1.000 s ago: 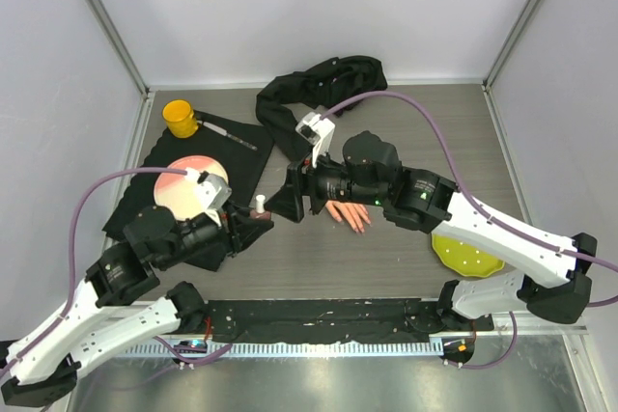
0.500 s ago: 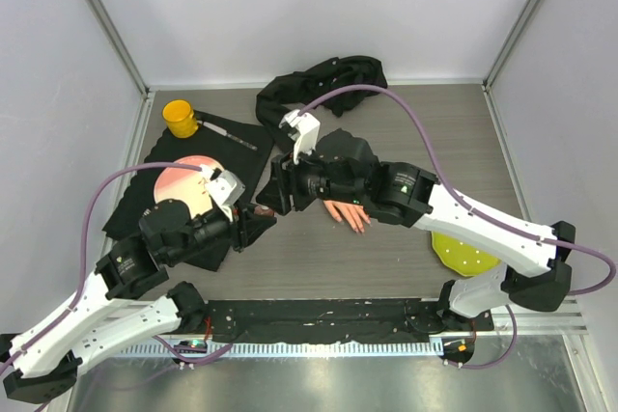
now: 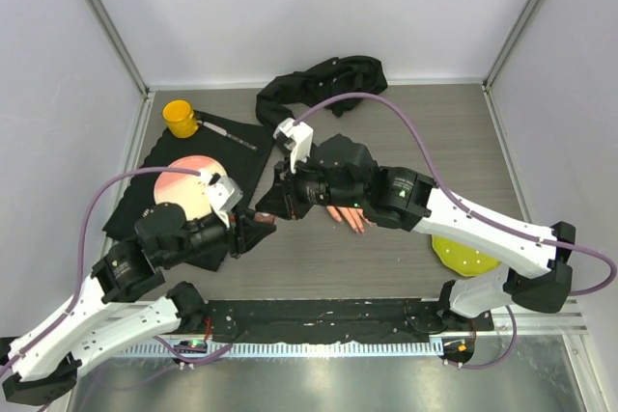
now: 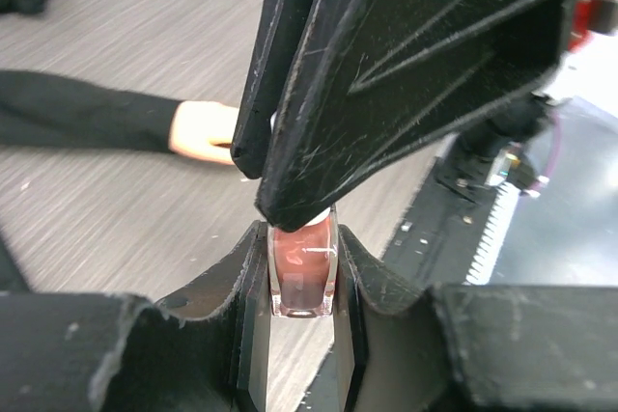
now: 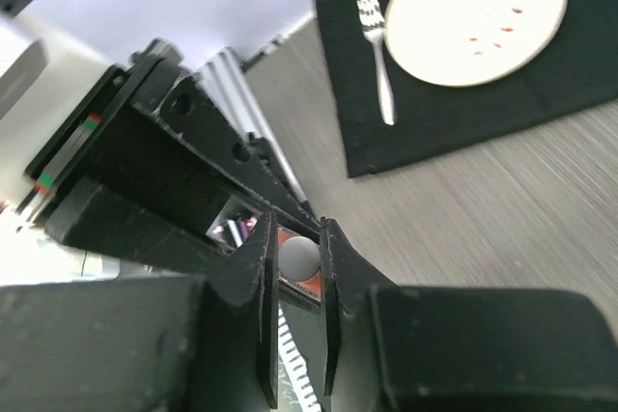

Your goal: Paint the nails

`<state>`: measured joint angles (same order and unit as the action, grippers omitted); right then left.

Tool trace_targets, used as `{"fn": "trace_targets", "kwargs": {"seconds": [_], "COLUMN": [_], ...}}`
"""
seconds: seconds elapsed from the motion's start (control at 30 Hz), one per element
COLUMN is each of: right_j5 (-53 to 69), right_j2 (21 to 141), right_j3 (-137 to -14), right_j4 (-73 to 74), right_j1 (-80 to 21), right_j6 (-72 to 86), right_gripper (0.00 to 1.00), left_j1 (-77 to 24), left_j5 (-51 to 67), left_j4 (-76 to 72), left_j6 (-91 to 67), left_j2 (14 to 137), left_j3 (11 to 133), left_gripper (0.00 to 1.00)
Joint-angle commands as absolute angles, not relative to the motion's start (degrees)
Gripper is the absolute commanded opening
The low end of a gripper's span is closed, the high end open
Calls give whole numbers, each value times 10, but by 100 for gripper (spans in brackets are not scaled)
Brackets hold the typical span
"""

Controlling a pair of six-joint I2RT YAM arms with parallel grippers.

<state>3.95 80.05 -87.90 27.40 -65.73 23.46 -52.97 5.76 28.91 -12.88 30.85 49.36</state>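
Observation:
A small polish bottle (image 4: 301,279) of pinkish-red liquid stands upright between the fingers of my left gripper (image 4: 301,233), which is shut on its glass sides. My right gripper (image 5: 297,238) comes from above, and its fingers close on the bottle's round white cap (image 5: 299,258). In the top view, the left gripper (image 3: 257,225) and right gripper (image 3: 272,204) meet just left of the mannequin hand (image 3: 346,215). The hand lies flat, and its nails (image 3: 359,228) show as pinkish fingertips pointing toward the near edge. The right arm covers most of the hand.
The hand's long black sleeve (image 3: 319,84) curls at the back. A black mat (image 3: 239,156) on the left carries a plate (image 3: 183,190), a fork (image 5: 379,55) and a pen-like stick (image 3: 227,132). A yellow cup (image 3: 180,116) stands behind it. A yellow-green dish (image 3: 463,256) lies right.
My right gripper has barely moved, and its jaws have closed from wide apart onto the cap. The left gripper has kept its hold on the bottle.

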Motion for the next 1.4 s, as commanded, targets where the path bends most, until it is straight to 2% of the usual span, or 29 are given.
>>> {"fn": "trace_targets", "kwargs": {"seconds": [0.0, 0.2, 0.33, 0.5, 0.6, 0.7, 0.83, 0.9, 0.93, 1.0, 1.03, 1.2, 1.33, 1.37], "right_j5": [81, 92, 158, 421, 468, 490, 458, 433, 408, 367, 313, 158, 135, 117], "right_j2": [748, 714, 715, 673, 686, 703, 688, 682, 679, 678, 679, 681, 676, 673], "right_j3": [-832, -784, -771, -678, -678, -702, -685, -678, -675, -678, -691, -749, -777, -780], "right_j4": [239, 200, 153, 30, 3, 25, 18, 4, 4, 9, 17, 124, 165, 180], "right_j1": [-653, -649, -649, -649, -649, -649, -649, -649, -649, -649, -649, -649, -649, -649], "right_j6": [214, 225, 192, 65, 40, 40, 53, 78, 88, 126, 140, 209, 251, 260], "right_gripper": [1, 1, 1, 1, 1, 1, 2, 13, 26, 42, 53, 68, 80, 80], "left_j1": [-529, -529, -529, -529, -529, -529, -529, -529, -529, -529, -529, -529, -529, -529], "left_j5": [95, 104, 133, 197, 232, 240, 236, 232, 230, 224, 221, 195, 164, 159], "left_j4": [243, 241, 222, 188, 174, 170, 169, 168, 169, 171, 176, 191, 198, 200], "left_j6": [-130, -143, -156, -177, -187, -193, -192, -191, -189, -185, -185, -171, -161, -159], "left_j2": [265, 248, 246, 243, 243, 236, 222, 216, 215, 215, 216, 224, 236, 239], "left_j3": [498, 493, 491, 488, 489, 489, 483, 482, 479, 478, 478, 482, 485, 486], "left_gripper": [0, 0, 0, 0, 0, 0, 0, 0, 0, 0, 0, 0, 0, 0]}}
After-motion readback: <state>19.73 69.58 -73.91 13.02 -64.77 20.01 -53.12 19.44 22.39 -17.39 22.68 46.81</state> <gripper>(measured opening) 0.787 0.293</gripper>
